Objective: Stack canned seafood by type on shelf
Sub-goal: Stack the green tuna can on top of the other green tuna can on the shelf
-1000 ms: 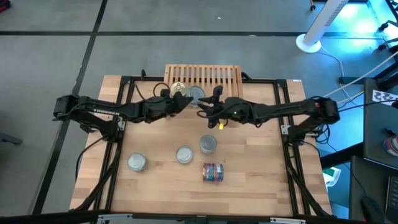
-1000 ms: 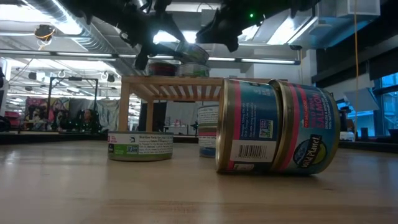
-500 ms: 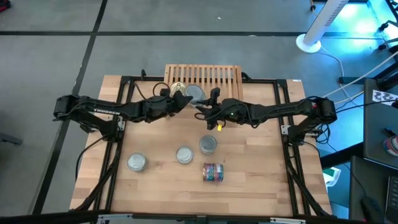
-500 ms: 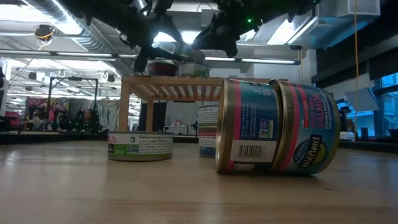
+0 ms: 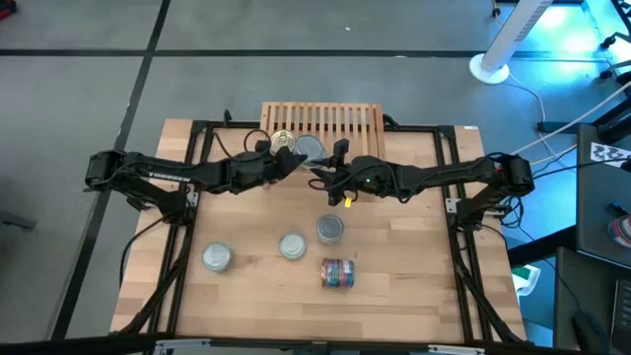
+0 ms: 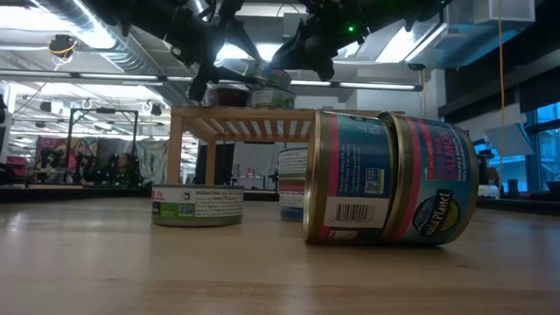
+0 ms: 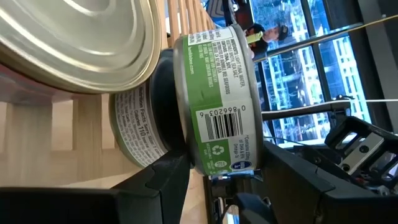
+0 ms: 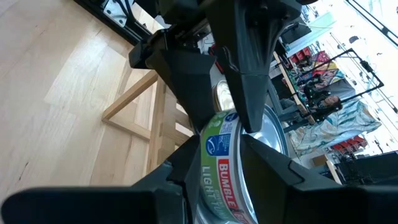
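A short round green-labelled tin (image 7: 214,102) with a barcode and a silver lid (image 5: 310,148) sits on top of another tin with a white printed side (image 7: 134,130), at the front edge of the low light-wood slatted shelf (image 5: 340,120), upper centre of the high view. A gold-lidded tin (image 5: 281,140) sits just left of it on the same shelf. The left gripper (image 5: 287,161) reaches in from the picture's left; its dark fingers (image 7: 158,180) flank the green-labelled tin, but whether they press it or stand clear I cannot tell. The right gripper (image 5: 329,174) comes from the right, its fingers clamped on the rim of the same top tin, whose label reads in red and green (image 8: 222,171). Lower on the wooden table (image 5: 414,276) stand three upright silver-lidded tins (image 5: 217,258) (image 5: 292,246) (image 5: 330,229), and two blue-and-red labelled tins lie on their sides, end to end, below them, filling the right of the low view (image 6: 389,175).
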Controlling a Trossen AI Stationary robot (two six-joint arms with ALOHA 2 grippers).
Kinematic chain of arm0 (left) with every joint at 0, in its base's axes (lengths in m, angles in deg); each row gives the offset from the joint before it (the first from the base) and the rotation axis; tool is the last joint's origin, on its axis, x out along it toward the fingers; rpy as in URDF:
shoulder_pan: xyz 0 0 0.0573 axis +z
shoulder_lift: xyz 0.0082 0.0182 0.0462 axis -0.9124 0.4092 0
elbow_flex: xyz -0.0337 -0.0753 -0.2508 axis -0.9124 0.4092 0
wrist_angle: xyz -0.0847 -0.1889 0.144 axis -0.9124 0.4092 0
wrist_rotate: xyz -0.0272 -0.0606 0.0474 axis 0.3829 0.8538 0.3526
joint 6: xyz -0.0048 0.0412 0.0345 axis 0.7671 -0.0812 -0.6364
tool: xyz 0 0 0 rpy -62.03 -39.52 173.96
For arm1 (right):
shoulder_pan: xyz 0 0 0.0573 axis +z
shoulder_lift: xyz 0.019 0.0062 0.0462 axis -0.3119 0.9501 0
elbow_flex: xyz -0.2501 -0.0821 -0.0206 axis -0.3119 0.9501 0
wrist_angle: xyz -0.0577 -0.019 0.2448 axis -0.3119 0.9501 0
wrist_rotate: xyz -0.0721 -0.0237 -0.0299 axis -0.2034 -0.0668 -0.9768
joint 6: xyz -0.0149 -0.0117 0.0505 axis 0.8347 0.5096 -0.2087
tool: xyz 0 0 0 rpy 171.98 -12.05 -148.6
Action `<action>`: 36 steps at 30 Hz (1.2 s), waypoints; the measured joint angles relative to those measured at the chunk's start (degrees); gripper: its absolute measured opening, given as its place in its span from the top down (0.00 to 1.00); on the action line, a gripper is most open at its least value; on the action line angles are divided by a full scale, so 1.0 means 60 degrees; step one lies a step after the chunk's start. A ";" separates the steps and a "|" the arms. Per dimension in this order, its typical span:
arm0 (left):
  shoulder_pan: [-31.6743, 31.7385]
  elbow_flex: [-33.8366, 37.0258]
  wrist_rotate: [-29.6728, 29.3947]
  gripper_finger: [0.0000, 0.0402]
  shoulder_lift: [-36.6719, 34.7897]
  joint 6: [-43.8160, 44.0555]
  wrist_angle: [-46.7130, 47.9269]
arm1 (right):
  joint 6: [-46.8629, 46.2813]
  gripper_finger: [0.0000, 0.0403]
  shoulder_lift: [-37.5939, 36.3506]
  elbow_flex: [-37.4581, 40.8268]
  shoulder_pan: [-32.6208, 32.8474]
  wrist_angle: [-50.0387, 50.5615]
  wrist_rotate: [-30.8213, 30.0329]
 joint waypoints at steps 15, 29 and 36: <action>0.0000 0.0011 -0.0007 0.54 0.0000 -0.0304 0.0006 | 0.0000 0.71 -0.0004 0.0000 0.0000 0.0004 -0.0017; 0.0000 0.0011 -0.0002 0.54 0.0000 -0.0288 0.0009 | 0.0004 0.71 -0.0008 0.0000 0.0000 0.0007 -0.0022; 0.0064 0.0011 0.0004 0.54 0.0000 -0.0288 0.0007 | 0.0029 0.71 -0.0008 0.0000 0.0000 0.0007 -0.0025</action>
